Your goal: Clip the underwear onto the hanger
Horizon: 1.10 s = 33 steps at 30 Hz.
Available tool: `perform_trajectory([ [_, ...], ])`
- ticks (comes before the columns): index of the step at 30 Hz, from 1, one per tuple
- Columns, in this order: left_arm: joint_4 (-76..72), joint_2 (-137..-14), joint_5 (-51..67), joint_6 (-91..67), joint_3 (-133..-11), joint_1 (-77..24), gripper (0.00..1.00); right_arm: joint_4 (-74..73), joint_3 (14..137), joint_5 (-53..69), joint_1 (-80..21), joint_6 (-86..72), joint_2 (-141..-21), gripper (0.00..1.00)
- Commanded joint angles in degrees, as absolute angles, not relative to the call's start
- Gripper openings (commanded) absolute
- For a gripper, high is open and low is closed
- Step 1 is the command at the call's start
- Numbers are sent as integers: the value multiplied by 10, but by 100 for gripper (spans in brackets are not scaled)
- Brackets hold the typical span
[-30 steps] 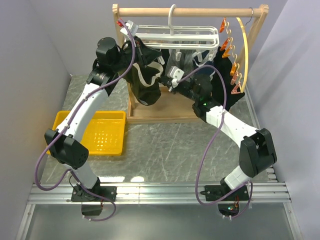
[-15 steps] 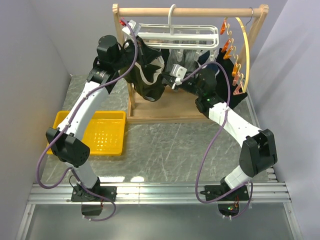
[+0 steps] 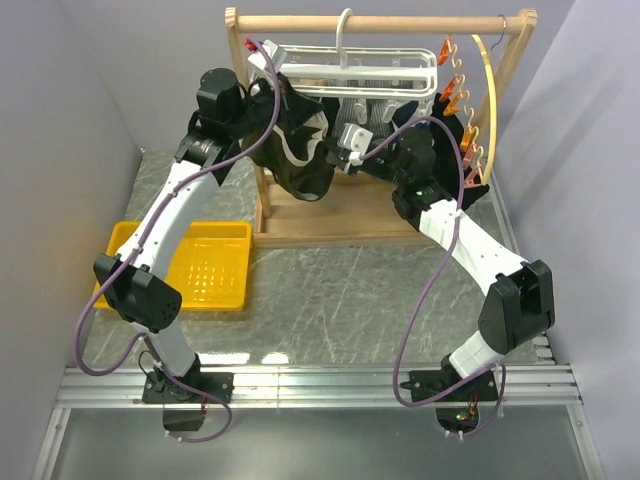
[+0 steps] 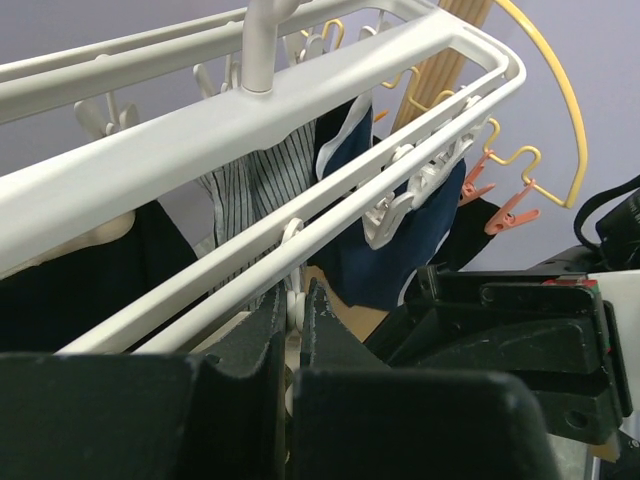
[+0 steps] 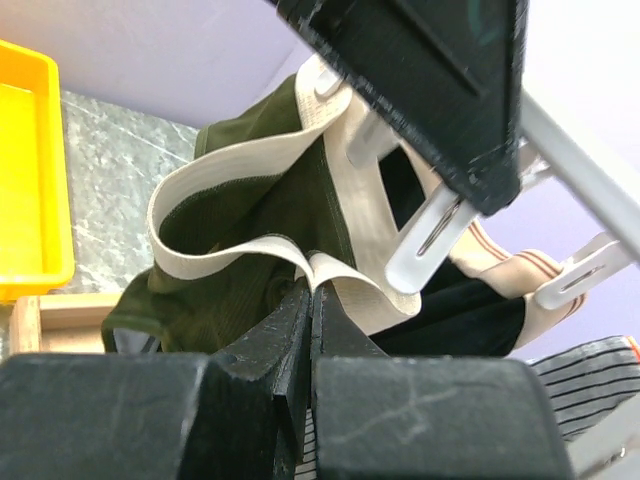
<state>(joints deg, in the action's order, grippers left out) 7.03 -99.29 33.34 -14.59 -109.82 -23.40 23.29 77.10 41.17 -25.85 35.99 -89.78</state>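
Note:
The olive-green underwear point(image 3: 300, 172) with a beige waistband point(image 5: 240, 175) hangs bunched under the left end of the white grid hanger point(image 3: 385, 62). My right gripper point(image 5: 312, 290) is shut on a fold of that waistband, just right of the garment in the top view point(image 3: 333, 152). My left gripper point(image 4: 294, 296) is shut on a dangling white clip point(image 4: 292, 236) of the hanger, up in the frame's left half point(image 3: 283, 95). In the right wrist view that clip point(image 5: 428, 236) sticks out below the left gripper's fingers point(image 5: 430, 80), right beside the raised waistband.
The hanger hooks over a wooden rack point(image 3: 380, 22). A navy garment point(image 4: 420, 225) and a striped one point(image 4: 255, 190) hang from other clips. At the right is a curved hoop point(image 3: 488, 100) with orange clips. A yellow tray point(image 3: 200, 265) lies at the left.
The right gripper has carried the underwear up toward the hanger. The left gripper has stayed in place with its clip. Both stayed shut.

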Motion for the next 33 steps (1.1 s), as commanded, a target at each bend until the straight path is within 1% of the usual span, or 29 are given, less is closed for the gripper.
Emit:
perform_trajectory([
  [1, 292, -1027, 368, -121, -1074, -248, 0, 225, 804, 406, -261, 377, -891, 0],
  [6, 308, -1030, 347, -102, -1083, -256, 0, 207, 816, 405, -264, 388, -895, 0],
  [21, 316, -1027, 343, -82, -1080, -260, 0, 155, 854, 406, -266, 404, -916, 0],
  [33, 353, -1037, 301, -36, -1096, -277, 0, 136, 872, 408, -267, 411, -925, 0],
])
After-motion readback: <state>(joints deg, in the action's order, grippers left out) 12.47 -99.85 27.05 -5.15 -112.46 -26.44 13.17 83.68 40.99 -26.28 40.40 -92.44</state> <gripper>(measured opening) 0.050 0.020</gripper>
